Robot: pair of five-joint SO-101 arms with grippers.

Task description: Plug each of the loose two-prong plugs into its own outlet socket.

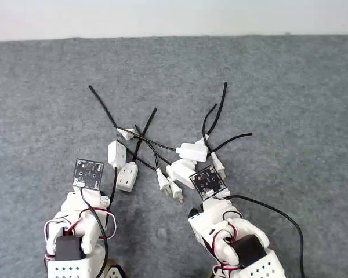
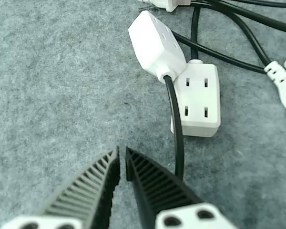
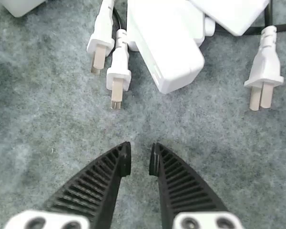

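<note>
Several white outlet blocks and two-prong plugs on black cords lie tangled mid-table. In the left wrist view my left gripper (image 2: 122, 153) is shut and holds nothing, a short way from a white outlet block (image 2: 196, 100) that lies slots up, with a second block (image 2: 157, 45) beyond it. My right gripper (image 3: 140, 147) is slightly open and empty, facing two loose plugs (image 3: 99, 45) (image 3: 119, 71) whose prongs point toward it. A third plug (image 3: 264, 71) lies to the side, past a white outlet block (image 3: 167, 43). From above, the left arm (image 1: 89, 174) and right arm (image 1: 209, 182) sit at the near edge.
Black cords (image 1: 142, 136) fan out toward the far side of the grey carpet (image 1: 278, 87). A black cord (image 2: 176, 124) runs from the second block past my left gripper. The right arm's own cable (image 1: 278, 214) curves along the near right.
</note>
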